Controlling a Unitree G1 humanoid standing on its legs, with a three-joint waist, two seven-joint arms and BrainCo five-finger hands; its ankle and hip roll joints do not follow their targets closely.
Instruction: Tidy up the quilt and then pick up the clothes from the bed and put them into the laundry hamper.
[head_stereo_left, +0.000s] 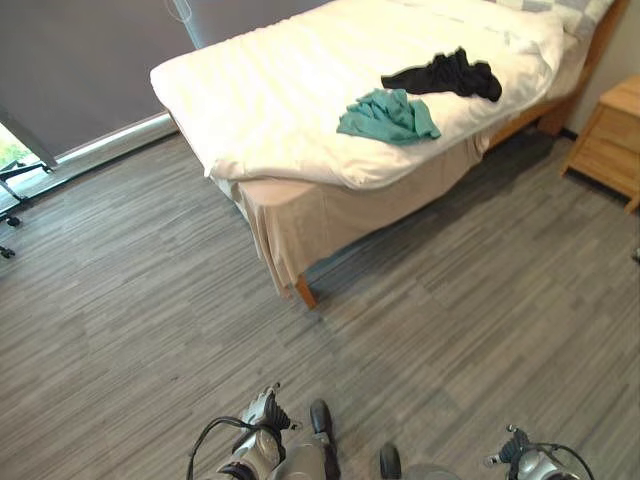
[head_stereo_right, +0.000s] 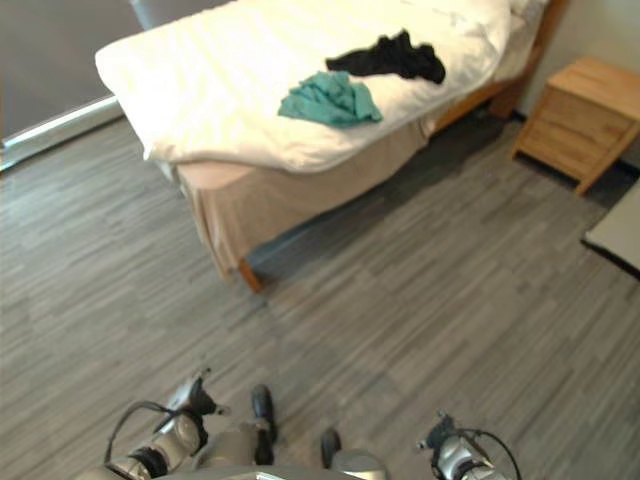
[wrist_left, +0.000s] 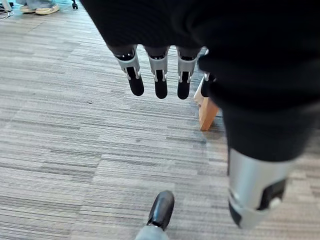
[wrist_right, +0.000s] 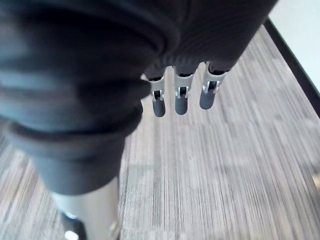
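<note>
A white quilt (head_stereo_left: 270, 90) lies spread over the bed (head_stereo_left: 320, 215), its edge hanging past the near corner. On it, toward the right side, rest a crumpled teal garment (head_stereo_left: 388, 116) and, just beyond it, a black garment (head_stereo_left: 445, 76). I stand on the floor well back from the bed. My left hand (wrist_left: 160, 75) hangs over the grey floor with straight fingers and holds nothing. Over the floor too, my right hand (wrist_right: 181, 97) hangs with its fingers straight and empty.
A wooden nightstand (head_stereo_left: 610, 140) stands right of the bed. The bed's wooden leg (head_stereo_left: 305, 292) shows at its near corner. Dark curtains and a window strip (head_stereo_left: 110, 135) run behind the bed. A person's shoes (wrist_left: 37, 7) stand far off. Open grey floor (head_stereo_left: 420, 330) lies between me and the bed.
</note>
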